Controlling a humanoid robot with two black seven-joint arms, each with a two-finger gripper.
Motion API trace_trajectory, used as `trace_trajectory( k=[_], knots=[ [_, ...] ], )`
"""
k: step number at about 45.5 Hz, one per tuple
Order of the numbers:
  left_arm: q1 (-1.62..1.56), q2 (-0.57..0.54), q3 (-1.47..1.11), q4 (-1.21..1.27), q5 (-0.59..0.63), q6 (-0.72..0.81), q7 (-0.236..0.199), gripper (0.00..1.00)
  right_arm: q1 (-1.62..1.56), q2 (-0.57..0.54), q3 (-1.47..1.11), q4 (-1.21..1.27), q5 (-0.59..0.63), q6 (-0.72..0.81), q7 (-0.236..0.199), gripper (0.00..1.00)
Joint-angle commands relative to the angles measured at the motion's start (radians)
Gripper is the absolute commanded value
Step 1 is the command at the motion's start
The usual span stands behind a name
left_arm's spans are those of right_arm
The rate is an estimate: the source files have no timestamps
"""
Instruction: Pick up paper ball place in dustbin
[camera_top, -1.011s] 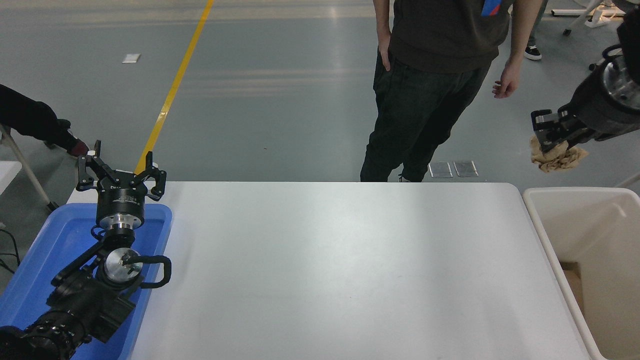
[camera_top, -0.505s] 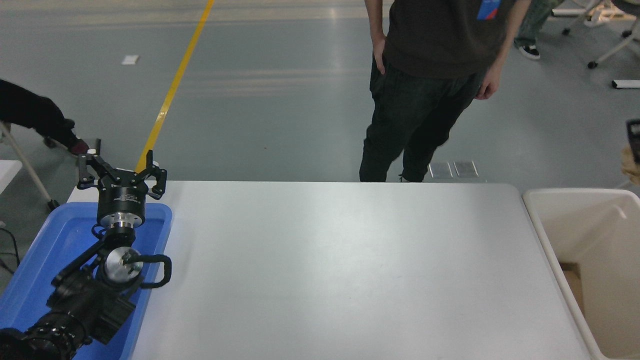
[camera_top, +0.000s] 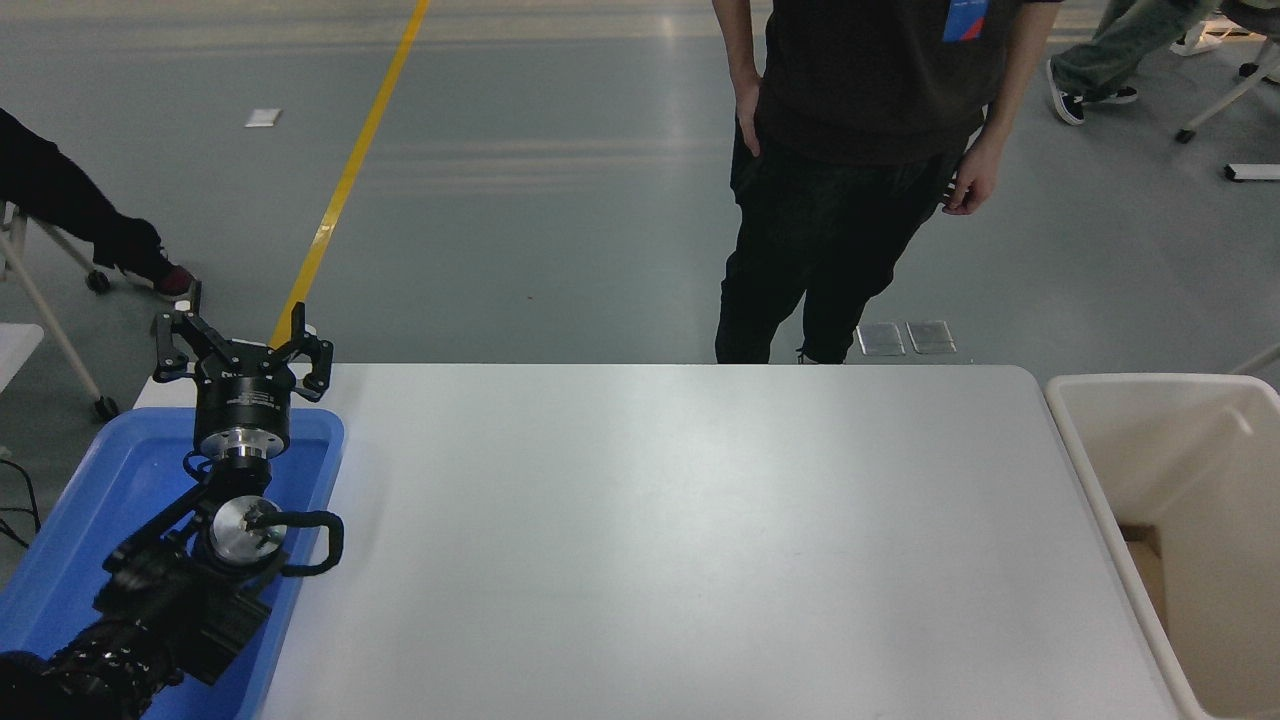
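The cream-beige dustbin (camera_top: 1080, 450) stands against the table's right edge, with a brown flat patch low inside it (camera_top: 1150, 575). The paper ball is out of view. My right arm and gripper are out of view too. My left gripper (camera_top: 240, 350) is parked at the lower left over the blue tray, its fingers spread open and empty.
A shallow blue tray (camera_top: 90, 500) lies at the table's left end under the left arm. A person in dark clothes (camera_top: 850, 170) stands at the far side. Another person's leg (camera_top: 70, 220) shows at the left edge. The white table (camera_top: 680, 540) spans the middle.
My right gripper, shut on the paper ball above the dustbin's far side, moved right and left the picture with the ball. The standing person shifted slightly. The left arm has not moved.
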Motion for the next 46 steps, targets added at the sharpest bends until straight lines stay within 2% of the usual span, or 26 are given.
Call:
trace_trajectory(
  k=[1,10,21,23,25,27,28,46],
  knots=[
    [0.0,0.0,0.0,0.0,0.0,0.0,0.0,0.99,-0.468,0.208,0.264,-0.352,0.108,-0.111,0.0,0.0],
    [0.0,0.0,0.0,0.0,0.0,0.0,0.0,0.99,-0.554,0.316,0.347,-0.407,0.221,-0.122,-0.006,0.0],
    [0.0,0.0,0.0,0.0,0.0,0.0,0.0,0.99,-0.603,0.347,0.379,-0.406,0.226,-0.151,-0.04,0.0],
    [0.0,0.0,0.0,0.0,0.0,0.0,0.0,0.99,-0.603,0.348,0.379,-0.406,0.226,-0.157,-0.04,0.15],
    [0.0,0.0,0.0,0.0,0.0,0.0,0.0,0.99,-0.603,0.348,0.384,-0.406,0.227,-0.159,-0.04,0.36],
    [0.0,0.0,0.0,0.0,0.0,0.0,0.0,0.99,-0.601,0.347,0.396,-0.406,0.229,-0.161,-0.04,0.81],
    [0.0,0.0,0.0,0.0,0.0,0.0,0.0,0.99,-0.601,0.347,0.408,-0.403,0.229,-0.159,-0.04,0.98],
    [0.0,0.0,0.0,0.0,0.0,0.0,0.0,0.99,-0.548,0.315,0.436,-0.392,0.215,-0.147,-0.04,1.0]
  ],
)
